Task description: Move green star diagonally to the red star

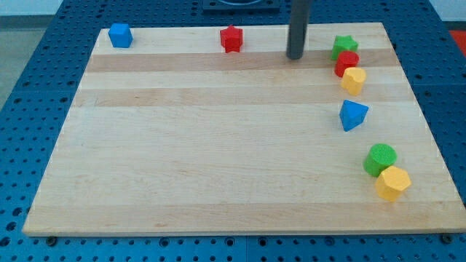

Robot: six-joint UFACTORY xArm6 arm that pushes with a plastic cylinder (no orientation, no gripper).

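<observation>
The green star (pixel 344 46) lies near the board's top right corner, touching a red round block (pixel 347 62) just below it. The red star (pixel 231 38) lies at the top edge, a little left of centre. My tip (pixel 294 56) rests on the board between the two stars, closer to the green star and to its left, apart from both.
A yellow block (pixel 354 80) touches the red round block from below. A blue triangular block (pixel 353 115) lies below that. A green round block (pixel 380 159) and a yellow block (pixel 393 183) touch at the lower right. A blue cube (pixel 120 35) sits at the top left. The wooden board (pixel 218 145) lies on a blue perforated table.
</observation>
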